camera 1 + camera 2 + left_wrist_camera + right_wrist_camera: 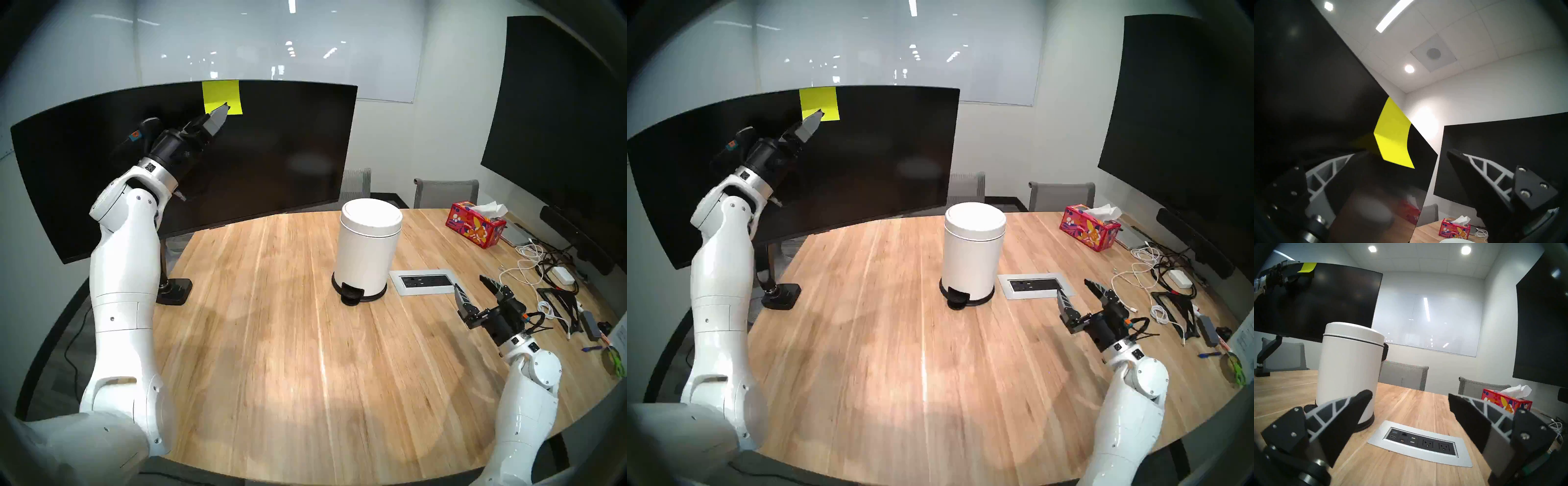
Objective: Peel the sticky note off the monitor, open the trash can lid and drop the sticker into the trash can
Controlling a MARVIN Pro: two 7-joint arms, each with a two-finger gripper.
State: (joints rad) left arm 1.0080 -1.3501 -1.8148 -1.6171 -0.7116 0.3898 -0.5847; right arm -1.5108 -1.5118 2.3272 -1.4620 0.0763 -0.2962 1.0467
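A: Sticky note (222, 95), bright yellow-green, blank, stuck at the monitor (271, 149) top edge, lower part curling off the glass.

B: Left hand (226, 107) spread wide at its lower edge, gripping nothing. Right hand (473, 284) wide, empty, over the table (271, 339).

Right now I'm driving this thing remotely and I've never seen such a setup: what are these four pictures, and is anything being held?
It's a robot with two white arms. Two near-identical pictures look down from its head; the other two come from a camera on each wrist.

The left gripper is raised to the yellow sticky note, stuck at the top edge of the curved monitor. Its fingers are spread, with the note ahead of them in the wrist view, so nothing is held.

The right gripper hangs open and empty over the wooden table, near the white trash can, whose lid is shut. A tissue box, power sockets and cables lie to the right.
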